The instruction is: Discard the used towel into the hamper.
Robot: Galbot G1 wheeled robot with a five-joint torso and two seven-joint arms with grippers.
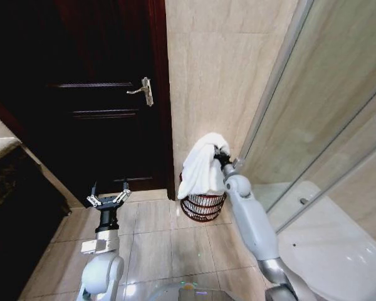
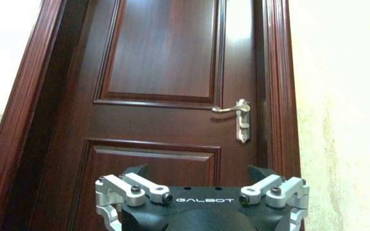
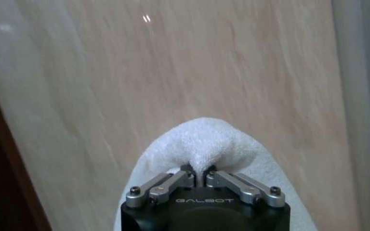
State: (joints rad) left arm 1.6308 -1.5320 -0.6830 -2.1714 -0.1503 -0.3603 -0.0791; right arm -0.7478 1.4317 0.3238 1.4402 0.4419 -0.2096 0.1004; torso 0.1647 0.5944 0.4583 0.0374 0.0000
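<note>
White towel (image 1: 203,168) is held pinched by the right gripper (image 1: 222,155), jaws closed tight on a fold near its top; the cloth hangs down long and vertical. Hamper (image 1: 203,207) stands on the tiled floor (image 1: 153,238) directly below, against the far wall (image 1: 219,75), with the towel's lower end draped over its near-left rim. Judged: release needs the cloth shifted slightly right and far, so the bulk falls inside rather than down the outside. Glass shower screen (image 1: 313,113) stands close on the right, door (image 1: 100,94) on the left. Left gripper (image 1: 108,197) is parked low at the left, jaws wide, holding nothing, well apart from the hamper.
</note>
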